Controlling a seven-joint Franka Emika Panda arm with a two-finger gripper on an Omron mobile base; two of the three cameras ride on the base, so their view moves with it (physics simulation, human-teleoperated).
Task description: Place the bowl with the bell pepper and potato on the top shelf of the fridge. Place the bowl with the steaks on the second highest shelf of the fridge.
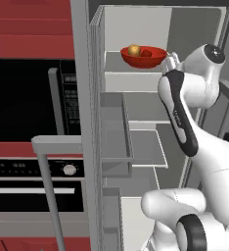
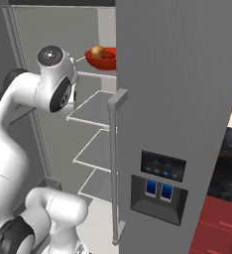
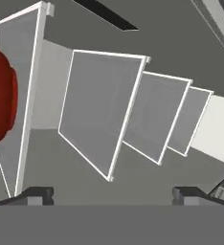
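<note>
Upper centre of the left base view: bowl with the bell pepper and potato point(image 1: 143, 57) resting on the top shelf point(image 1: 131, 73) of the fridge point(image 1: 136, 29); potato point(image 1: 133, 50) left, bell pepper point(image 1: 146, 53) right; gripper point(image 3: 111, 194) spread wide, holding nothing, fingertips point(image 3: 37, 195) at the hand view's bottom edge.

We see the top shelf point(image 1: 117, 62) of the fridge point(image 2: 177, 99) carrying the red-orange bowl point(image 1: 143, 57), with potato point(image 1: 133, 50) and bell pepper point(image 1: 147, 53) inside.
</note>
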